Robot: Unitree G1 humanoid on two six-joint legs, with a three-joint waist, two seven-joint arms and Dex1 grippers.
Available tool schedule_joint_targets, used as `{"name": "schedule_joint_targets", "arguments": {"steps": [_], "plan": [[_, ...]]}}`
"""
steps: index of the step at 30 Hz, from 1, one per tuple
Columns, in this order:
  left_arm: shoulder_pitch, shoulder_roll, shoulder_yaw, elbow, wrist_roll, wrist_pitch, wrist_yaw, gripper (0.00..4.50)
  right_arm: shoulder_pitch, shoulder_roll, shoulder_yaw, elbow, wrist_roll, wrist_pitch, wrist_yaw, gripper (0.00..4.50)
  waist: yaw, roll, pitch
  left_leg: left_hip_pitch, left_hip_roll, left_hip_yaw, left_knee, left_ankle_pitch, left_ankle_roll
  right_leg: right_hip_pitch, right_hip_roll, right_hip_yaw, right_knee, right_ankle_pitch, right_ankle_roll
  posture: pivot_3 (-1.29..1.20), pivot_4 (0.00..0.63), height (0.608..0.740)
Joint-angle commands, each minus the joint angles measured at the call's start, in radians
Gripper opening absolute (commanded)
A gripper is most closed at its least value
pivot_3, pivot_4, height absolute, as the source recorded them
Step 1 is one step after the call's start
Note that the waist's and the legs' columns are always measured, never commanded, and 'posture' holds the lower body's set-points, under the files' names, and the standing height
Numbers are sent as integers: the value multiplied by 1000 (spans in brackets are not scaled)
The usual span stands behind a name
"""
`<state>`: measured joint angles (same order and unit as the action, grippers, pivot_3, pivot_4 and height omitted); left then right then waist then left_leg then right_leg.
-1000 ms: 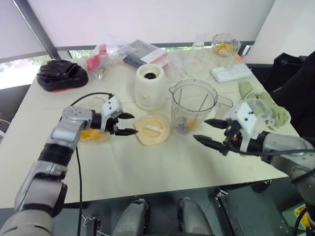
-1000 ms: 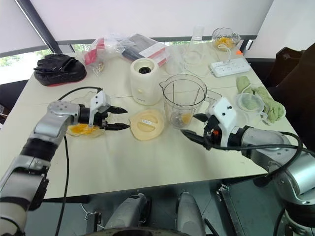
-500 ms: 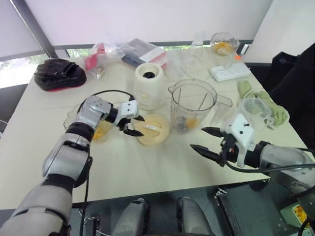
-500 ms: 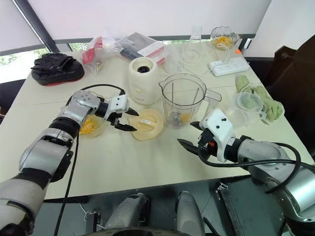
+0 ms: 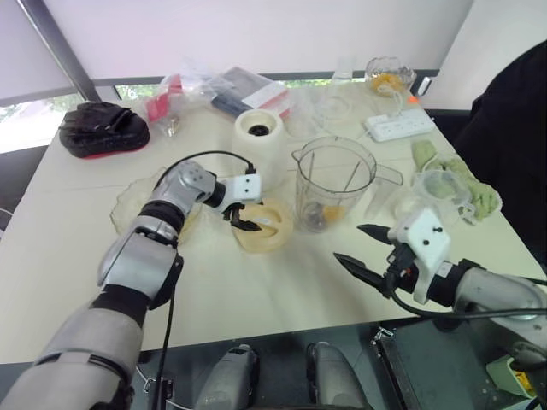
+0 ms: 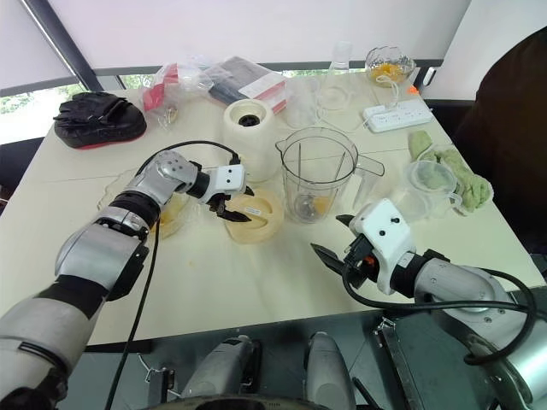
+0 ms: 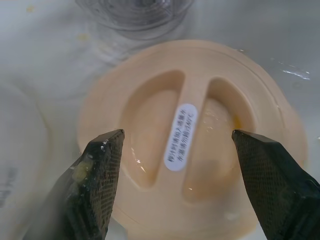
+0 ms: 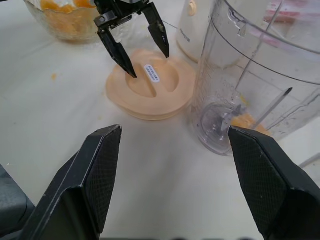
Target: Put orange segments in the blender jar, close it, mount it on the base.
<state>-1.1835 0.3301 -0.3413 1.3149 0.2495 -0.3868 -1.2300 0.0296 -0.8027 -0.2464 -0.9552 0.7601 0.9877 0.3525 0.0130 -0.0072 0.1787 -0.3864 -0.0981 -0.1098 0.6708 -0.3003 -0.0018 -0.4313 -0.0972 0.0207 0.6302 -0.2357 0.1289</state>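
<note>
Looking down from the head, one jar (image 5: 335, 184) stands upright and uncovered on the table (image 5: 256, 290), with one orange piece (image 5: 332, 213) at its bottom. One cream lid (image 5: 275, 232) lies flat just left of the jar, and one white base (image 5: 259, 147) stands to the jar's back left, behind the lid. One clear bowl (image 5: 126, 209) sits farther left of the jar, beyond the lid, and a second bowl (image 5: 386, 75) holding orange stands well behind the jar. One power strip (image 5: 400, 126) lies between that far bowl and the jar. The left gripper (image 5: 242, 220) hangs over the lid's far side from the jar, its two fingers spread. The right gripper (image 5: 347, 242) hovers in front of the jar, apart from it, also spread wide and holding nothing. From the left wrist, the two fingers (image 7: 97, 175) straddle the lid's raised centre bar, which bears one white label (image 7: 181, 136); whether the tips touch the lid I cannot tell. From the right wrist, its two fingers (image 8: 97, 180) frame the lid and the jar side by side, the left gripper's tips reach down to the lid, and segments (image 8: 60, 22) fill the bowl beyond the lid from the jar.
</note>
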Motion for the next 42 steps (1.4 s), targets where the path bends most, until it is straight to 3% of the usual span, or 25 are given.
{"name": "schedule_joint_targets", "arguments": {"steps": [1,15,18,22,23,31,42], "plan": [[-35,-13,-8,10,42,-5,27,3583,9,11,-29,-56,14,3,-35,3541,0,0,0,0,0,0,0,0,0,0,0,0,0,0,0,0,150,740],[-31,-69,-39,42,154,38,84,3583,62,-5,-63,-92,56,-6,-155,3541,0,0,0,-3,0,0,11,-3,4,2,0,-1,1,0,1,0,150,740],[-31,-80,-35,47,161,64,101,2725,81,-25,-76,-92,84,-23,-188,3599,1,0,0,-3,0,0,11,-3,5,2,0,-1,1,1,1,0,150,740],[-33,-93,-30,52,168,94,114,576,111,-57,-93,-92,118,-46,-232,3599,2,0,-1,-3,0,0,12,-3,5,2,0,-1,1,1,1,0,150,740],[-33,-97,-25,53,167,102,117,234,117,-63,-97,-92,127,-52,-244,3599,2,-1,-1,-3,0,0,12,-3,5,3,0,-1,1,1,2,0,150,740],[-56,-84,36,45,115,138,77,239,147,-75,-115,-92,146,-75,-299,3599,1,-1,-2,-3,0,0,13,-3,5,3,0,-1,1,1,2,0,150,740],[30,32,226,-91,-90,100,-135,239,108,126,73,46,-175,-187,-386,3599,-5,-1,-2,-3,0,0,13,-3,5,2,1,0,2,1,2,0,150,740]]}}
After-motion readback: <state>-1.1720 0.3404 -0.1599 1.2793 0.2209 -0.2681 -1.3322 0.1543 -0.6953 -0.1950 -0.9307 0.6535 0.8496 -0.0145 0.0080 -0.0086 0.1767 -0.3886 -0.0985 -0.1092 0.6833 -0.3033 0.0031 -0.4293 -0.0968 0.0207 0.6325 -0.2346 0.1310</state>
